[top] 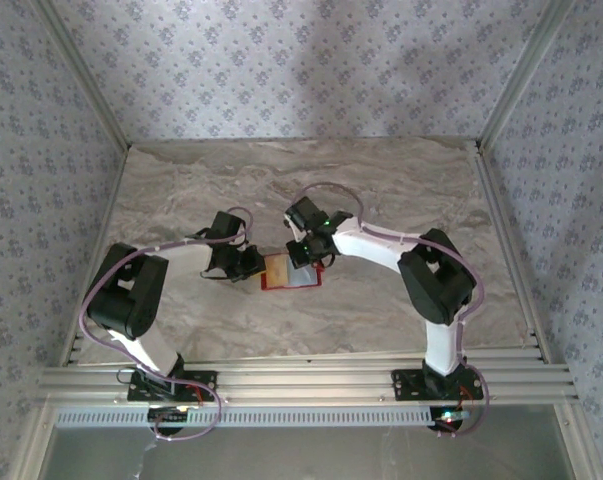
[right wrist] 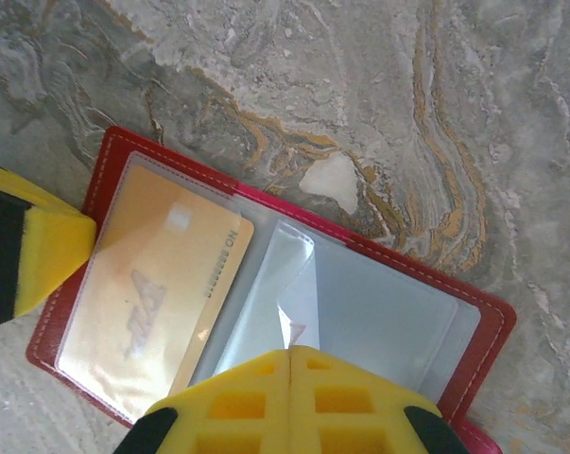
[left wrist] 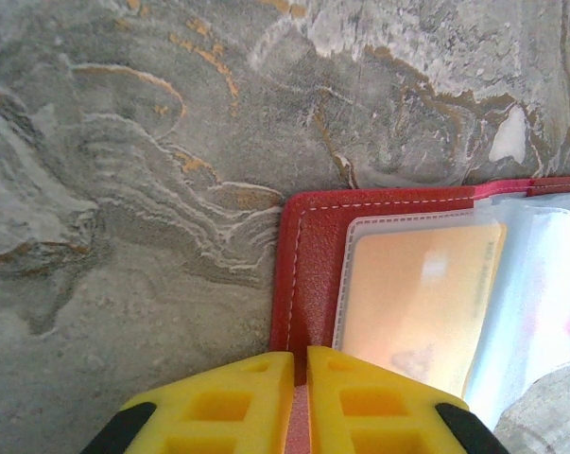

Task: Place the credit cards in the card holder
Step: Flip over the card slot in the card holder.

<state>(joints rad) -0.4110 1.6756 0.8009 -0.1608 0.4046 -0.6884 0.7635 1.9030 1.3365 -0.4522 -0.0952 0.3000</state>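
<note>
The red card holder [top: 291, 272] lies open on the marble table between the two grippers. A tan-yellow credit card [right wrist: 162, 274] sits inside its left clear sleeve, and it also shows in the left wrist view [left wrist: 422, 293]. My left gripper [left wrist: 301, 364] is partly open around the holder's left red edge [left wrist: 308, 274], which runs into the narrow gap between its yellow fingers. My right gripper [right wrist: 291, 355] is shut, its tips meeting a lifted fold of the middle clear sleeve [right wrist: 308, 293]. The right sleeve [right wrist: 388, 307] holds nothing.
The holder rests on a grey marble-patterned tabletop [top: 401, 190] with patterned walls around it. A metal rail [top: 301, 380] runs along the near edge by the arm bases. The left gripper's yellow finger [right wrist: 48, 251] shows at the holder's left edge in the right wrist view.
</note>
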